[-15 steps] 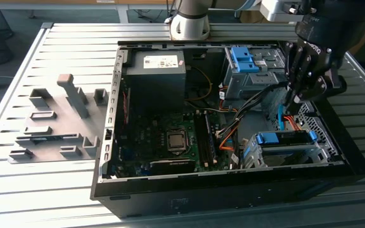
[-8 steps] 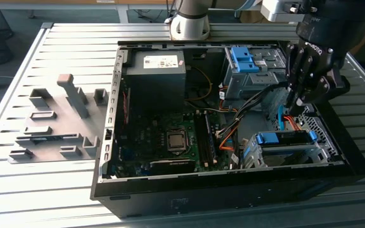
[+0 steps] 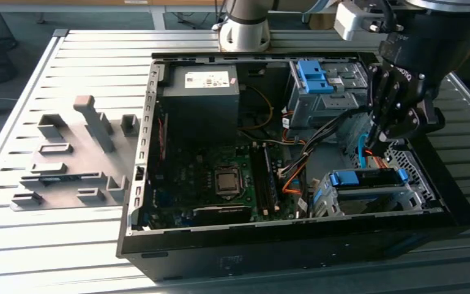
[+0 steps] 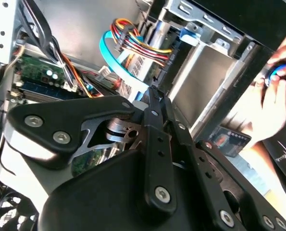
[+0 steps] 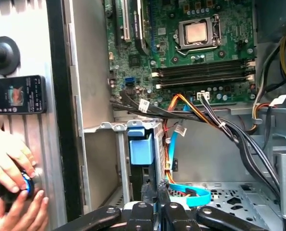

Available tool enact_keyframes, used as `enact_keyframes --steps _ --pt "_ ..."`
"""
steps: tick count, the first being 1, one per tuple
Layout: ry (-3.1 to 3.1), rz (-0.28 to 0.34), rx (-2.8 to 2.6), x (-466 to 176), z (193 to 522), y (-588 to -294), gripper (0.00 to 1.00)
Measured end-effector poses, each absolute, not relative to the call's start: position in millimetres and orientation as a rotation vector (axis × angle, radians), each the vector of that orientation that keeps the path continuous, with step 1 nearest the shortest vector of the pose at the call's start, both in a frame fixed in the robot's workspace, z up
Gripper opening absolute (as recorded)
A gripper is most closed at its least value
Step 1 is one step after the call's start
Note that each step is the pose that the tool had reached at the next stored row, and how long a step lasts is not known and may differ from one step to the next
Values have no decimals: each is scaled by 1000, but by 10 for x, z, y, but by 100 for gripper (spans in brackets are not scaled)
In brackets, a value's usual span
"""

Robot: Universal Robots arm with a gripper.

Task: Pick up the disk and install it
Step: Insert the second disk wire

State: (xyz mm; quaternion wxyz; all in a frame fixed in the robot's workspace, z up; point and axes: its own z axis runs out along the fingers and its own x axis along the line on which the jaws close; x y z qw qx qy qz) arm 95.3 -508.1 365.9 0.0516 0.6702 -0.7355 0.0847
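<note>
Biggest worry here was the wiring. The pincer (image 3: 374, 147) was down inside the open computer case (image 3: 300, 251) with the flat blue cable (image 3: 356, 144) looping right at its tips. A bundle of orange and black wires (image 5: 195, 108) ran just beyond that, between the pincer and the motherboard (image 3: 210, 177). Any sideways nudge or lift from there could've hooked a loop and yanked a connector.

The disk (image 3: 364, 178), the one with the blue rails, looked to be sitting in the drive cage just beside the pincer and a bit lower than it. I couldn't tell if it was pushed fully home. If it wasn't, it could've sat crooked in the cage and jammed, that's my guess anyway.

The other thing was a person's hand (image 5: 10, 163) fiddling with something blue on the table (image 3: 80, 55). It was outside the case wall, on the far side of the cage from the pincer, with a phone (image 5: 18, 94) lying near it. Not touching the arm, but close enough that a wide swing would've been sketchy.

Pose-wise, the arm came in from above the case and pointed steeply down into the gap between the two drive cages. In both wrist views the fingers (image 4: 152, 125) were nearly closed, with the flat blue cable pinched between them at the tips.
</note>
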Motion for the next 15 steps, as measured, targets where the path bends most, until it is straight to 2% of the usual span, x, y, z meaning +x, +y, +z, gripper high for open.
enact_keyframes --steps 6,15 --pt "-2300 147 2092 952 3655 -5112 16" --pt "-2306 136 2098 952 3583 -5235 16"
